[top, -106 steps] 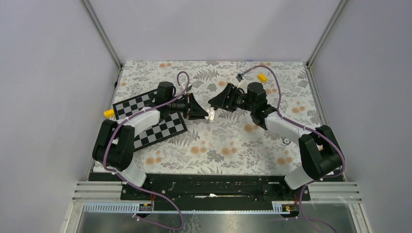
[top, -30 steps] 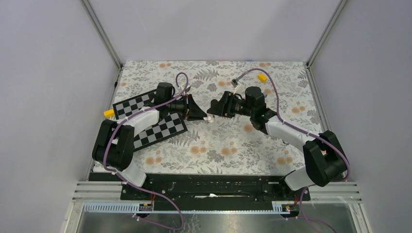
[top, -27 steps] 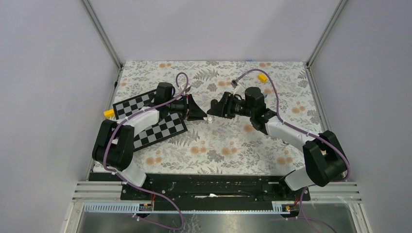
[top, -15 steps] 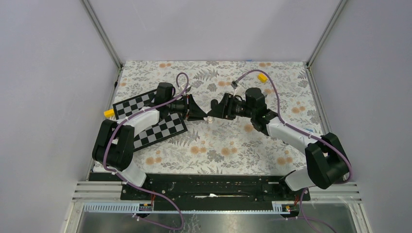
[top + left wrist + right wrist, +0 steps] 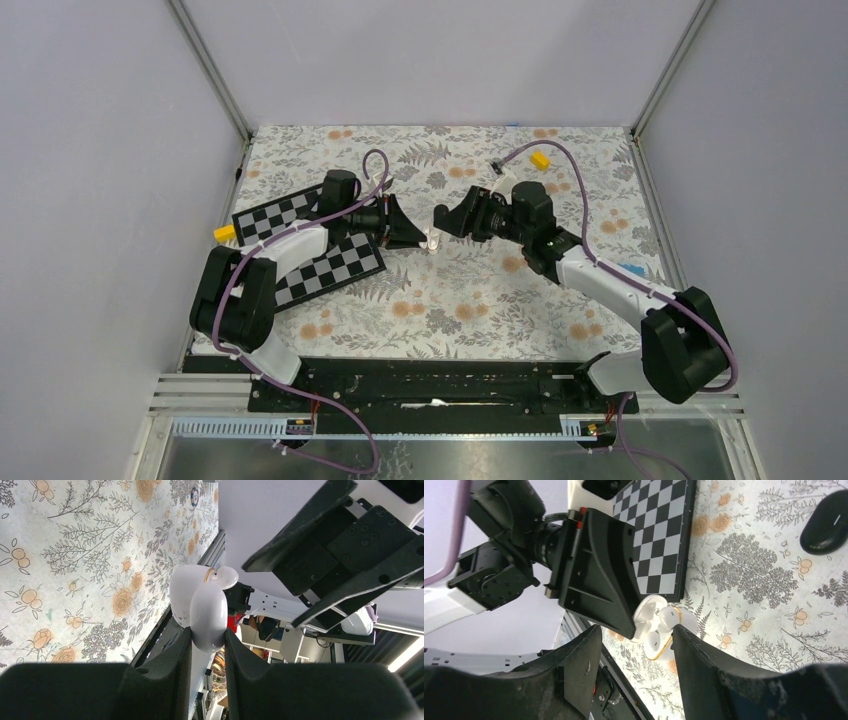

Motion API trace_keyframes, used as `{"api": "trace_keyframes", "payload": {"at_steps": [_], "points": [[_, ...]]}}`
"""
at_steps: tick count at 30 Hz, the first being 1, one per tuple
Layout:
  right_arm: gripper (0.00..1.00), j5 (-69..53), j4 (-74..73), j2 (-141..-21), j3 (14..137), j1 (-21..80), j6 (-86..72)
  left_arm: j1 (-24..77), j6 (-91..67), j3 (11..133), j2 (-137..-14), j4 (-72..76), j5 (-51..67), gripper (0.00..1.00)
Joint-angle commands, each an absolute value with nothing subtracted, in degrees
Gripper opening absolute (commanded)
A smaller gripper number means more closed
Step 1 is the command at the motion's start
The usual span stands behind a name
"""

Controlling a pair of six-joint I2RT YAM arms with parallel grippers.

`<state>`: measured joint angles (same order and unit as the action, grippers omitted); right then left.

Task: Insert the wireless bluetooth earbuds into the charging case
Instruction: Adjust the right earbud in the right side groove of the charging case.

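Note:
My left gripper [image 5: 418,238] is shut on the white charging case [image 5: 432,241] and holds it above the table with its lid open. In the left wrist view the left gripper [image 5: 207,636] pinches the case [image 5: 207,612], and one white earbud [image 5: 225,577] sticks out of its top. In the right wrist view the case [image 5: 684,625] shows a gold rim, with two earbuds [image 5: 669,616] sitting in it. My right gripper [image 5: 446,214] is open and empty, just right of the case. It also shows in the right wrist view [image 5: 636,631], with its jaws spread wide on either side of the case.
One checkerboard plate lies under the left arm. A yellow block [image 5: 224,233] sits at the left edge, another yellow block [image 5: 540,159] at the back right. A black oval object [image 5: 826,522] lies on the floral table. A small blue thing [image 5: 630,268] lies by the right forearm.
My right gripper dipped in to the case and has drawn back slightly up and right, open. Its elbow has swung right. The left gripper has held the case still.

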<state>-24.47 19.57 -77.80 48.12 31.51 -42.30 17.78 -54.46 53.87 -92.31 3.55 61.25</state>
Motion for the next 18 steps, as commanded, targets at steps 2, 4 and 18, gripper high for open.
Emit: {"api": "trace_keyframes", "payload": {"at_steps": [2,4,18], "points": [[0.61,-24.2,21.2,-80.4,49.4,31.9,-42.7,17.5,-53.4,55.9,-89.8,5.2,61.7,0.0],[0.61,-25.3,21.8,-80.7,49.3,32.0,-42.7,17.5,-53.3,56.0,-89.8,5.1,61.6,0.0],[0.6,-27.3,25.3,-83.0,50.1,32.4,-43.0,17.5,-53.4,55.3,-89.1,5.1,61.2,0.0]]}}
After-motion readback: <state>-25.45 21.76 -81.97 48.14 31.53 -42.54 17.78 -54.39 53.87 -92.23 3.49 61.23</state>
